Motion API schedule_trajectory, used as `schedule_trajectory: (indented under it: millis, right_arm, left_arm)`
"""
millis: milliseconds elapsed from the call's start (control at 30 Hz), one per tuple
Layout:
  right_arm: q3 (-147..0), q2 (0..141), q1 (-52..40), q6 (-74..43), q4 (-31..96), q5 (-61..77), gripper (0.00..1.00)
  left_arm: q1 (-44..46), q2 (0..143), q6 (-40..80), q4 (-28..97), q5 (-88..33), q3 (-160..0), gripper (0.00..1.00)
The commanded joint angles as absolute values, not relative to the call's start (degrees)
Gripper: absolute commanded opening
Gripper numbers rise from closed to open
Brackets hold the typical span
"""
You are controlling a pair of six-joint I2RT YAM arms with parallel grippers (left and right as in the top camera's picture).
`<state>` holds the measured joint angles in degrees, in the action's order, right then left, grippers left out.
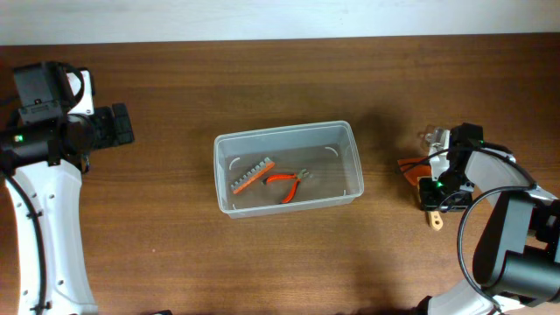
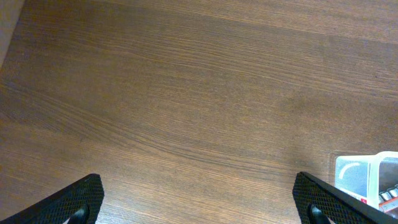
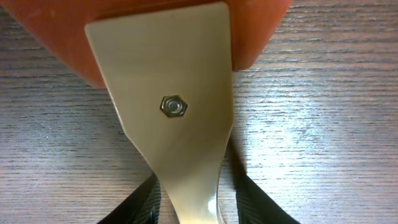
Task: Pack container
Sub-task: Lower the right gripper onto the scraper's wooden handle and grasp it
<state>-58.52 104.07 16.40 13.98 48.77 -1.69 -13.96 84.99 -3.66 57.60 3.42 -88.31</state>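
The clear container stands mid-table; its corner also shows in the left wrist view. Inside it lie orange-handled pliers and a grey and orange strip of bits. An orange spatula with a pale handle lies on the table to the right of the container. My right gripper is low over it, its fingers closing on the handle's two sides. My left gripper is open and empty over bare wood, far left of the container.
A small clear packet lies just behind the spatula's head, next to my right arm. The table is dark brown wood. Its far edge runs along the top of the overhead view.
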Motion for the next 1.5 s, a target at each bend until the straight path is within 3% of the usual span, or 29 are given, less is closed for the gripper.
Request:
schedule_trajectory:
  millis: [0, 767, 1467]
  right_arm:
    - [-53.98, 109.12, 16.23, 14.13, 47.99, -5.21, 0.37]
    - [-54.0, 109.12, 16.12, 16.25, 45.8, -5.19, 0.11]
    - [-54.22, 109.12, 16.12, 19.29, 44.12, -1.74, 0.04]
  left_arm:
    - [-14.04, 83.77, -4.8, 57.28, 3.88, -88.31, 0.99]
    - [-14.04, 83.77, -4.78, 57.52, 3.86, -88.31, 0.99]
    - [-14.04, 83.77, -4.8, 57.49, 3.86, -88.31, 0.99]
